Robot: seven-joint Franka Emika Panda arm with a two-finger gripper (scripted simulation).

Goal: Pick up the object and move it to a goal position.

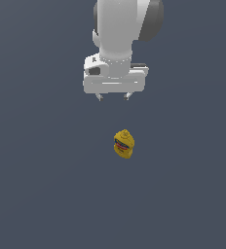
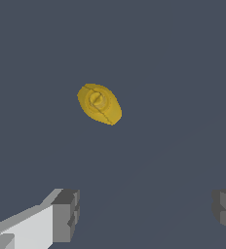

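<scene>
Hand [image 1: 114,97] empty, fingers spread wide, well apart from upright yellow bottle [image 1: 124,144].

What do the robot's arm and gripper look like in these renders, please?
The arm is smooth, glossy white, with rounded segments and a dark grey joint cap. The gripper has a wide, boxy white body with a dark inset and two short grey fingers, blocky and ridged in the wrist view. No cables or markings show.
</scene>
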